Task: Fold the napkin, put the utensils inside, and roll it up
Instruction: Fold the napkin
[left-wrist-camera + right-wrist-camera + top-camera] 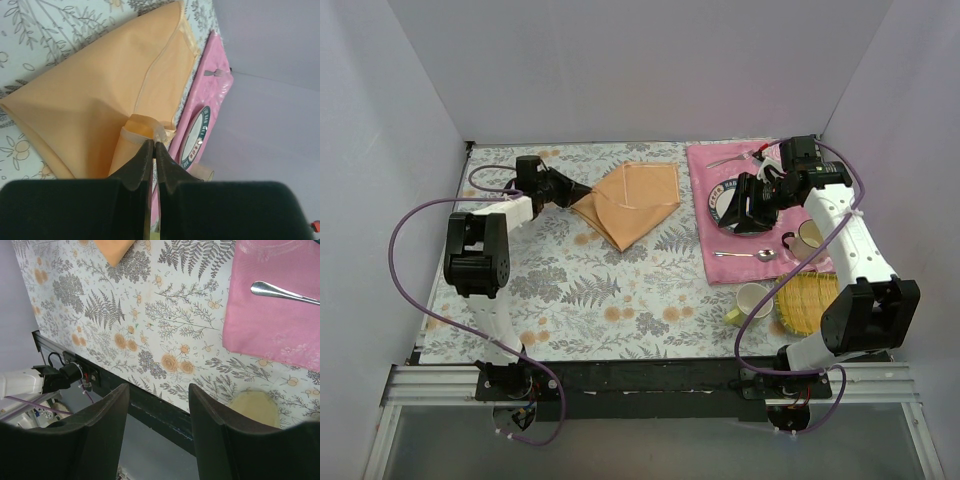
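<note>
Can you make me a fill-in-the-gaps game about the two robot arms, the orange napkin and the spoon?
1. The left gripper has its jaws ____ on a corner of the napkin.
2. The right gripper holds nothing, and its jaws are ____.
3. The spoon lies on the ____ placemat.

Missing words: shut; open; pink.
</note>
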`<action>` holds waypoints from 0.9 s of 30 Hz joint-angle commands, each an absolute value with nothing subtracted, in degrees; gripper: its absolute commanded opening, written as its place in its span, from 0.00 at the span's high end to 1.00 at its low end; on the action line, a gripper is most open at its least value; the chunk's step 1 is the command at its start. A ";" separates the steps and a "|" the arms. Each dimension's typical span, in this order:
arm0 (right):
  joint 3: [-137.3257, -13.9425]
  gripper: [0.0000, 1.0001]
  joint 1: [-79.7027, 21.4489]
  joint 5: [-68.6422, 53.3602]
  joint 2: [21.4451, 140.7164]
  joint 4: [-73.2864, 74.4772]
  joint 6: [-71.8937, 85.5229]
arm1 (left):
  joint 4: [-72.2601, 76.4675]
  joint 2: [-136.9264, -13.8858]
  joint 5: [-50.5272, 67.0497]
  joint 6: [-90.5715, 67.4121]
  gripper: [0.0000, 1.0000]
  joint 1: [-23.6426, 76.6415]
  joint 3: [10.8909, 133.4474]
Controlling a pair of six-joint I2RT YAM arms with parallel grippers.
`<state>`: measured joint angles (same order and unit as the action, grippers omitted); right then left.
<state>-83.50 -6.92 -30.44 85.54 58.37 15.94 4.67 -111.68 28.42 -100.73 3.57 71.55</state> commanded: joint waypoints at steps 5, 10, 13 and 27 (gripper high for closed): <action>-85.78 0.41 -7.29 -31.55 86.22 57.83 15.03 | 0.35 -111.45 26.37 -98.44 1.00 3.08 72.25; -84.99 0.41 -7.73 -31.46 86.22 57.30 15.38 | -2.28 -111.97 25.31 -97.47 1.00 2.55 72.60; -84.90 0.41 -8.61 -31.03 86.31 56.60 15.64 | -5.35 -113.02 24.53 -96.68 0.94 2.29 74.08; -90.78 0.40 -21.44 -27.76 99.66 40.62 18.19 | -25.05 -109.26 4.75 -88.24 0.21 2.28 88.86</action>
